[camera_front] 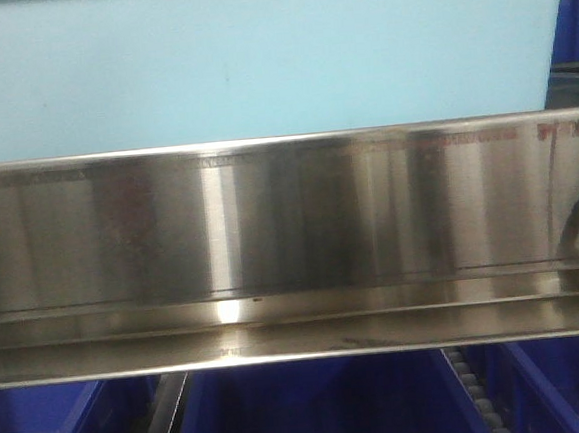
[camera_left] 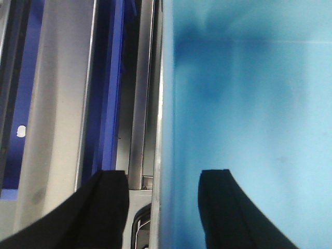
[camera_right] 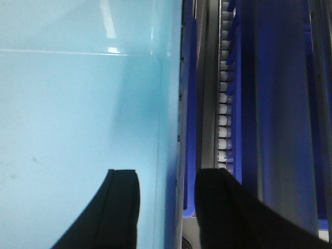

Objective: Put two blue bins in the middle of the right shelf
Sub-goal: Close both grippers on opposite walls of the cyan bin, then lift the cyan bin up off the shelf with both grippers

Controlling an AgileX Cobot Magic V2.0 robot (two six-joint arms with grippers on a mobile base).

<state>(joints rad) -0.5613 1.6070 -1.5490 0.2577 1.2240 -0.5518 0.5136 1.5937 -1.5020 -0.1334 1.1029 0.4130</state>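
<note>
Two grippers on one pale blue bin [camera_front: 257,59]. Left gripper [camera_left: 163,174] straddles bin's side wall, one finger inside, one outside; right gripper [camera_right: 169,172] does same on opposite wall. Fingers spread; clamped or loose, cannot tell. Front view: bin fills frame above steel shelf rail [camera_front: 290,226], dark blue bins [camera_front: 314,405] below. Roller track [camera_right: 224,104] just beside right wall.
</note>
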